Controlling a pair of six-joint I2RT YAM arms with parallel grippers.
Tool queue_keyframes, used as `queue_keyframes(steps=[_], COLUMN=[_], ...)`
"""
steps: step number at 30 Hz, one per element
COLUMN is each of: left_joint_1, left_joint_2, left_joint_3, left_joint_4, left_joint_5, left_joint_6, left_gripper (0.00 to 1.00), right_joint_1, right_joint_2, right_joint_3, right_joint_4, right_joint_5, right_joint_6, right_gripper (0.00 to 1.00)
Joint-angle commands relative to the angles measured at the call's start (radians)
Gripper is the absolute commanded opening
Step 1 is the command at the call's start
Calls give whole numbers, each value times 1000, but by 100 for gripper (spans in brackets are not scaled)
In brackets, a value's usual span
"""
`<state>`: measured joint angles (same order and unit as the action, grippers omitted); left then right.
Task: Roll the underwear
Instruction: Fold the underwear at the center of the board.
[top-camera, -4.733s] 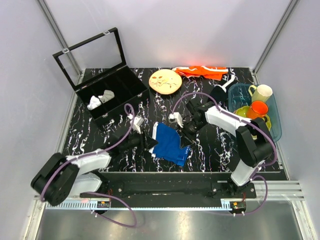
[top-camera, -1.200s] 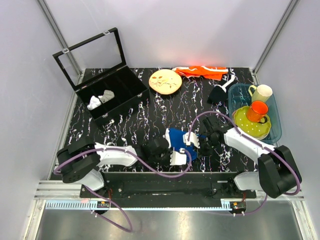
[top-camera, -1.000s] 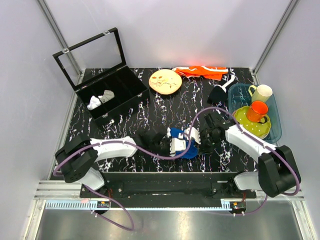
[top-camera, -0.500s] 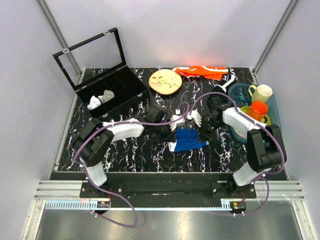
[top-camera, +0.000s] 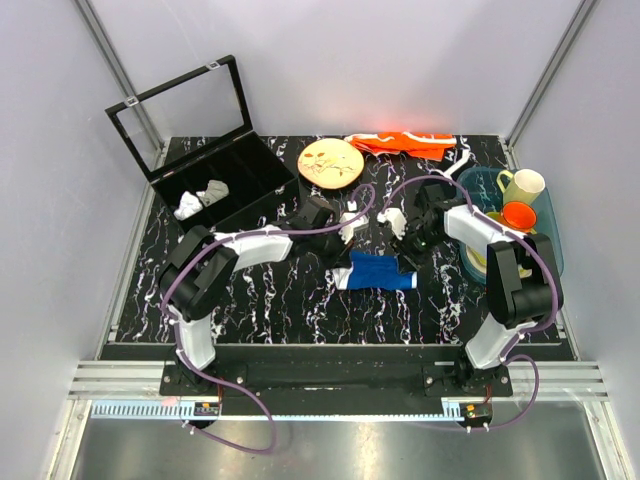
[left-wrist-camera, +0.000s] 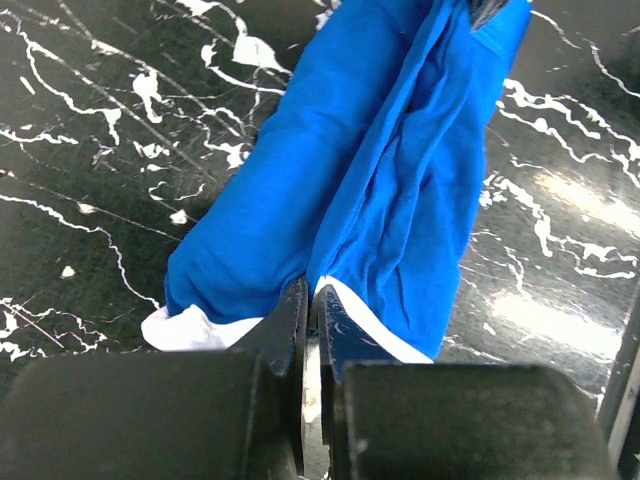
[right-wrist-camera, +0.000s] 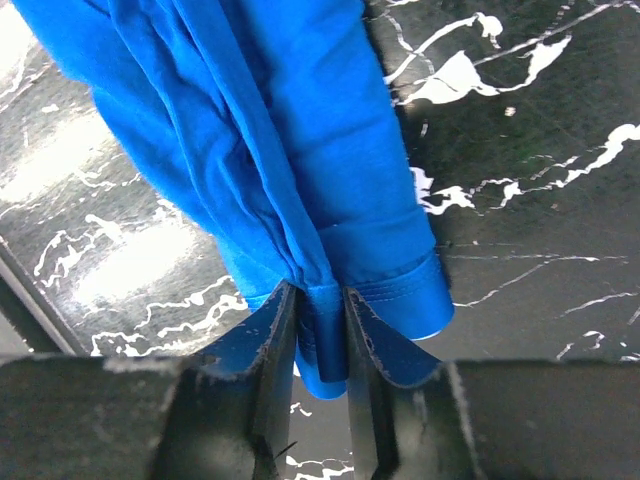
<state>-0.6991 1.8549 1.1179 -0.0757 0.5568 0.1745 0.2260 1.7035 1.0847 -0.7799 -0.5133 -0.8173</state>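
Observation:
The underwear (top-camera: 382, 271) is royal-blue fabric folded into a narrow band lying left to right on the black marble table. My left gripper (top-camera: 341, 262) is shut on its left end, where the white waistband (left-wrist-camera: 360, 320) shows; the blue fabric (left-wrist-camera: 370, 180) stretches away from its jaws (left-wrist-camera: 310, 300). My right gripper (top-camera: 408, 256) is shut on the right end, pinching a blue hem (right-wrist-camera: 325, 330) between its fingers (right-wrist-camera: 315, 310). The fabric (right-wrist-camera: 260, 130) lies stretched between the two grippers.
An open black box (top-camera: 215, 185) with small white cloths (top-camera: 200, 198) stands at the back left. A tan plate (top-camera: 331, 163) and an orange cloth (top-camera: 405, 143) lie at the back. A blue bin (top-camera: 550, 250) with cups and plates stands at the right.
Both grippers have shifted the underwear a little and pulled its ends apart. It now lies as a stretched narrow band instead of a wider, flat piece lying aslant.

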Motion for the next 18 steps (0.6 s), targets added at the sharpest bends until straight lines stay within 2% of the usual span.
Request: queue_keyframes(steps=[1,6,9,10,12,15,18], left_joint_1=[12,13,13,13,13,12,16], left_joint_2=[29,33,30,26,18,-20,-98], left_joint_3=[45,39,33,31,28,4,-67], left_joint_4=[54,97,129,134,152,201,299], left_joint_5=[-92,-156,-184,-202,-209,-244,-316], left_joint_6=[-29,-61,-89,-98,-122,-162,-211], left_gripper=[0,3,10,17,21,45,53], right_joint_1=[-7,-10,-8,-8,-8,-10,-10], right_joint_2=[-2,-22,-31,-34,-34,-31,-22], right_joint_3=[26,6,-11,-12,-14,-16,1], right_joint_4=[70,152,204,215,241,286,309], right_joint_5=[71,151,205,226,240,263,271], right_joint_6=[72,122,156,165,190,239,282], right_gripper=[31,38,39,40,40,42,45])
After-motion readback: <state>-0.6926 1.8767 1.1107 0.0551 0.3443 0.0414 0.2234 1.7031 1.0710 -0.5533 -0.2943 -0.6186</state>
